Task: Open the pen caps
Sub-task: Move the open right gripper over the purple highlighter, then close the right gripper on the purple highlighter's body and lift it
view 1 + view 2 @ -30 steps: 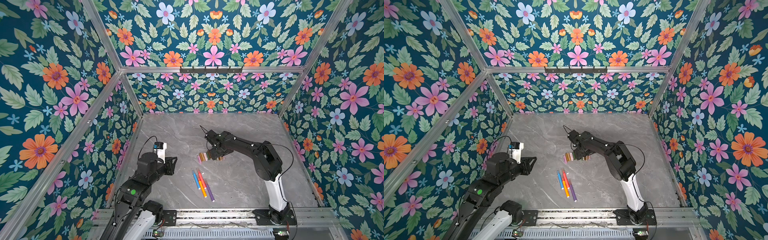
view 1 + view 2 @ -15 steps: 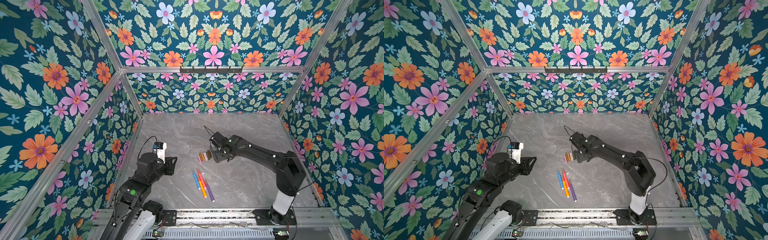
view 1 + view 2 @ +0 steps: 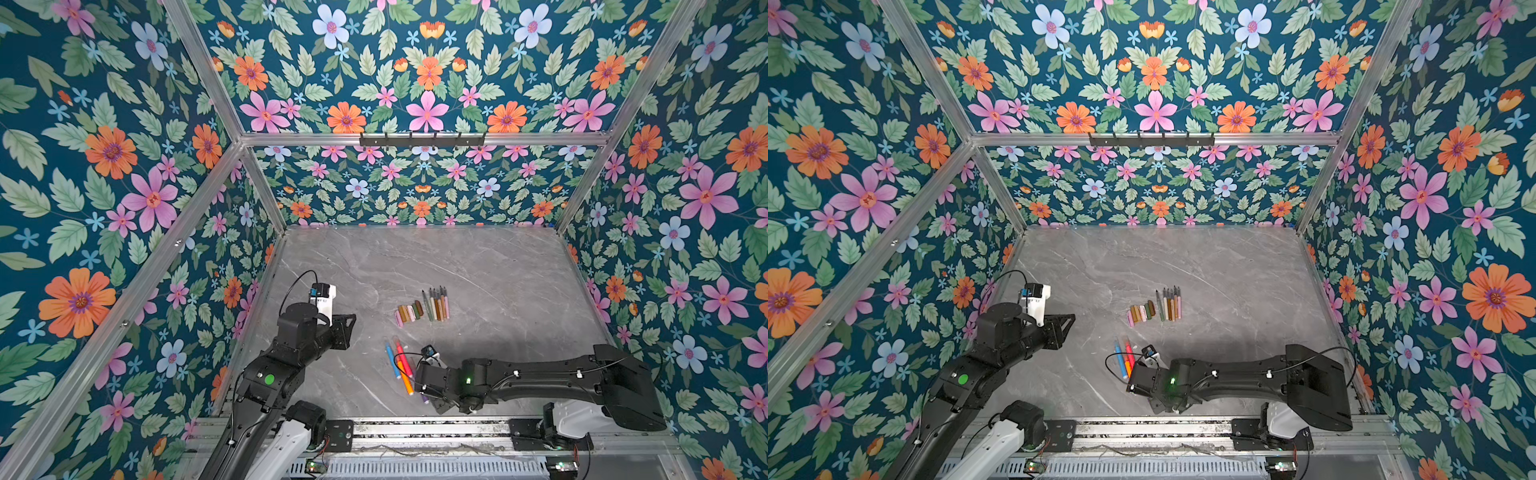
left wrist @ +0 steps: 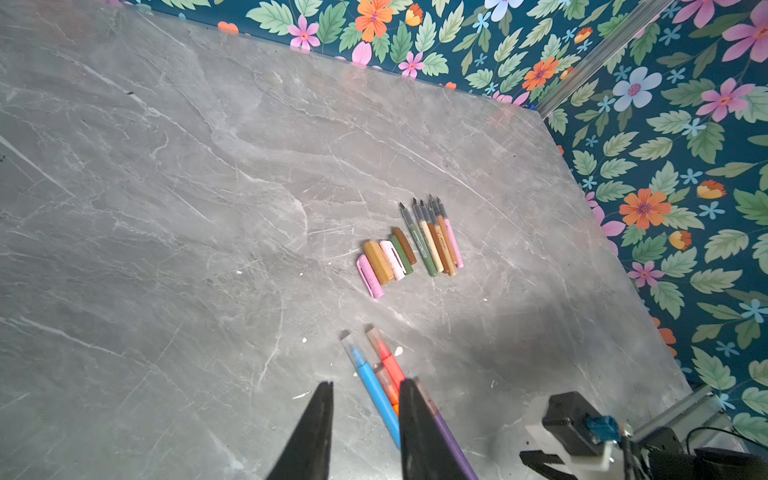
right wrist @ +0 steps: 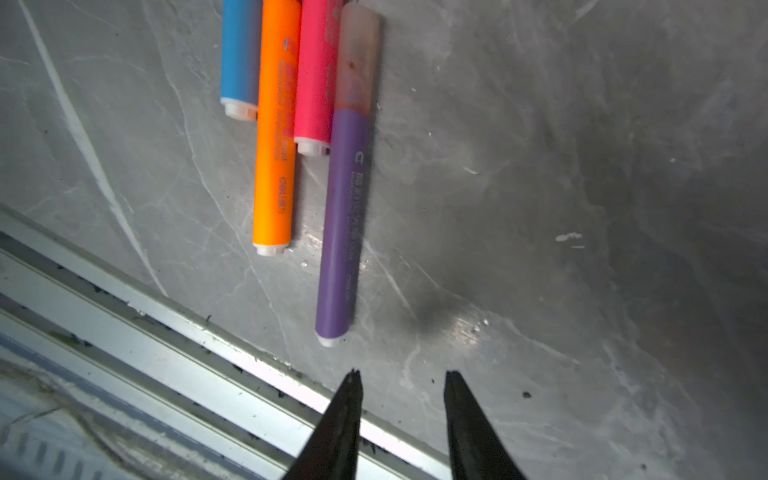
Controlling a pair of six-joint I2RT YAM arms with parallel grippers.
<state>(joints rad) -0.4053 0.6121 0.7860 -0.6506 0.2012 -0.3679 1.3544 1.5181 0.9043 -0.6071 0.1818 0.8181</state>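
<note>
Left wrist view: five caps [image 4: 386, 259] are laid beside bared pens [image 4: 434, 241], four markers [image 4: 374, 386] are left capped, and the left claw [image 4: 368, 383] and right claw [image 5: 402, 374] are held parted, empty.

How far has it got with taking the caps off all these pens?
Done: five loose caps lie in a row beside the thin pens, whose tips are bare. In hand: nothing yet; the right arm holds its jaws slightly apart and empty near the purple marker. Left: four bright markers, purple included, still wear their clear caps.
</note>
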